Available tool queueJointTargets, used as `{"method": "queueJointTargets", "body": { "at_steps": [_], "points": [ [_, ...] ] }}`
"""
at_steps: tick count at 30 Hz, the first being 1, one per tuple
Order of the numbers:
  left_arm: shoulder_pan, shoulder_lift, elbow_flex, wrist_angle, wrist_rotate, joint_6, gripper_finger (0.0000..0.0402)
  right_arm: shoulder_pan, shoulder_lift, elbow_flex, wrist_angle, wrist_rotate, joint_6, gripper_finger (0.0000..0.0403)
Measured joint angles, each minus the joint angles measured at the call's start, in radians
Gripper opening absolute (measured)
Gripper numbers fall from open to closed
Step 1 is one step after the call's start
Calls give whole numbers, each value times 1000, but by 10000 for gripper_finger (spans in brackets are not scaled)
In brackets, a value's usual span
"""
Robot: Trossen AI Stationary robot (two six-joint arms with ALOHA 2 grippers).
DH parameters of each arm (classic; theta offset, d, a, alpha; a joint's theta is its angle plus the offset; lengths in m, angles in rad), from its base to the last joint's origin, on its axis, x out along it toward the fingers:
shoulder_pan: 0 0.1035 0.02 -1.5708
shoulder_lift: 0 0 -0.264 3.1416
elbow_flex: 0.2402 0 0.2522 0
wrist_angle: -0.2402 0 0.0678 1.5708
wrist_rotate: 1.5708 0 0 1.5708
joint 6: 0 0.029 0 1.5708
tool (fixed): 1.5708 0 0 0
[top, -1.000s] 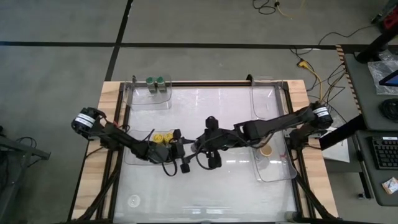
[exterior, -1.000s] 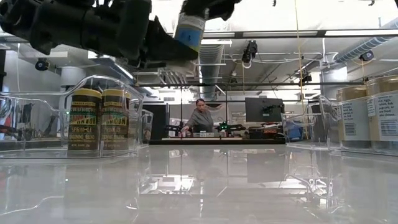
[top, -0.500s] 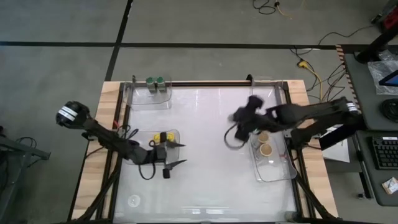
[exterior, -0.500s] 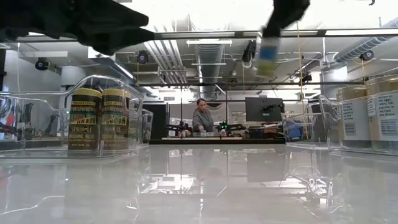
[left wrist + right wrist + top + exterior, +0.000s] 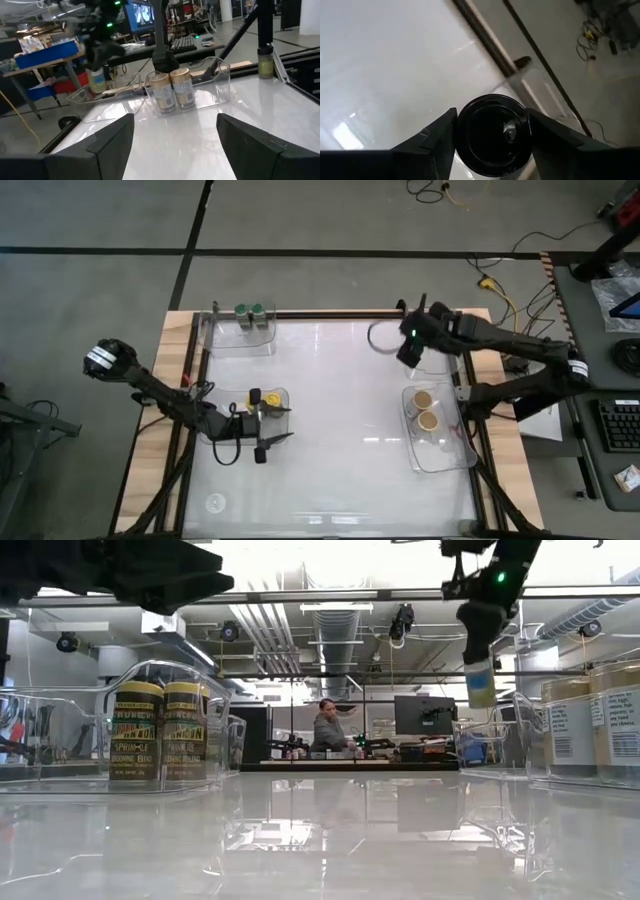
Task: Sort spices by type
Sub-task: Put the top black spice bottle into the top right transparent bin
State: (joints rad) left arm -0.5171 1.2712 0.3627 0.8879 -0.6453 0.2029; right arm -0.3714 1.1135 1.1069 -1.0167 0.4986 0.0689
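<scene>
My right gripper (image 5: 408,354) hangs over the table's far right part, beside the clear tray (image 5: 432,318) at the far right corner, shut on a black-lidded spice jar (image 5: 480,680). My left gripper (image 5: 270,426) is open and holds nothing, high over the left tray (image 5: 280,394), where two yellow-lidded jars stand on their bases. Two green-lidded jars (image 5: 248,311) stand in the far left tray. Two tan-lidded jars (image 5: 427,410) stand in the right tray. My right gripper pinches the jar between its two fingers at the lid end (image 5: 492,131), coming from above and pointing down. The black lid faces the wrist camera. The jar's body (image 5: 481,683) hangs below the fingers, about upright, lifted well clear of the table.
Clear plastic trays sit at the table's left, far left, right and far right. A dark rail (image 5: 330,314) runs along the far edge. The glossy middle (image 5: 340,410) of the table is free room. A person (image 5: 325,730) stands in the room beyond.
My right gripper has carried the black-lidded jar from the table's middle, where both grippers stood close together, toward the far right corner, and the jar now hangs lower. My left gripper has drawn back toward the left tray.
</scene>
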Motion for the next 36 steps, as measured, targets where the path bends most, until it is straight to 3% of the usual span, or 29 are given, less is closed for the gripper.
{"method": "queueJointTargets", "body": {
  "at_steps": [4, 8, 18, 26, 29, 36],
  "points": [
    [0, 0, -19, 1, 1, 9, 267, -138, 10, -20, 54, -22, -31, 200],
    [0, -12, -44, 0, 8, 9, 267, -258, 26, -36, 85, -103, 84, 204],
    [0, -162, -137, 3, 9, 102, 267, -427, 70, -110, 243, -166, 221, 202],
    [-1, -227, -226, 2, 38, 56, 267, -479, 127, -188, 351, -167, 345, 201],
    [-1, -224, -240, 7, 89, 50, 267, -478, 156, -207, 354, -165, 368, 201],
    [-1, -224, -243, 13, 89, 47, 263, -504, 204, -248, 464, -153, 423, 205]
  ]
}}
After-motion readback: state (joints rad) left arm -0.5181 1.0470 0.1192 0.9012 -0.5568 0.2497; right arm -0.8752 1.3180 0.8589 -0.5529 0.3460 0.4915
